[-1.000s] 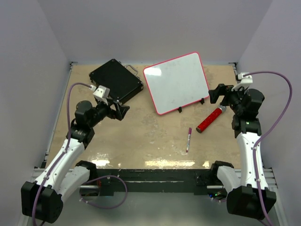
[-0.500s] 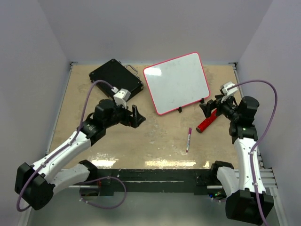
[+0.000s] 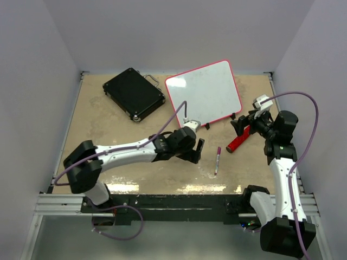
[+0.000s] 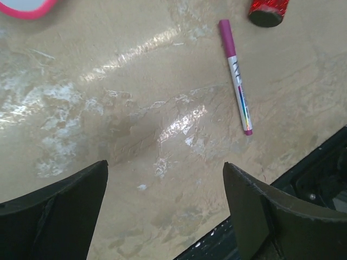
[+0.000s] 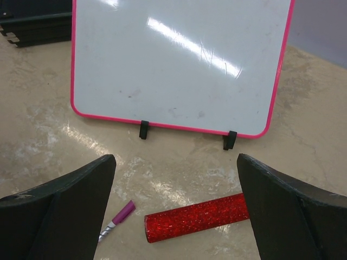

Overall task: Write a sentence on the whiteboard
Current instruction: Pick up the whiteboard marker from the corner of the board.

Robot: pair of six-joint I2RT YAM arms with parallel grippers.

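Fetching the marker: judged to be the step in hand. The left gripper (image 3: pixel 196 151) hangs low over the tan table (image 3: pixel 108 130), just left of the marker (image 3: pixel 217 161).
Whiteboard: it stands propped on its small black feet at the far middle of the table, tilted back, with its red-pink rim toward the arms (image 3: pixel 203 95). The right wrist view faces it squarely (image 5: pixel 179 59).
Sentence: none on the board; the surface shows only glare and a few faint smudges.
Marker: it lies flat on the table nearer than the board, with the pink cap on and pointing toward the far side (image 4: pixel 236 76).
Left gripper: its jaws stand wide apart with nothing between them (image 4: pixel 165 168). In its wrist view the marker lies ahead and to the right, outside the gap.
Right gripper: its jaws are spread wide and empty (image 5: pixel 176 160). It sits above the red cylinder (image 5: pixel 195 216) and looks at the board.
Red cylinder: glittery, it lies on the table between the marker and the right arm, with one end near the marker's cap (image 3: pixel 242 137).
Black case: it sits closed at the far left, beside the board and apart from it (image 3: pixel 133 93).
Next move calls for: shifting the left gripper over the marker's barrel, turning the fingers across it, lowering and closing. The cap must come off before writing, likely with help from the other arm.
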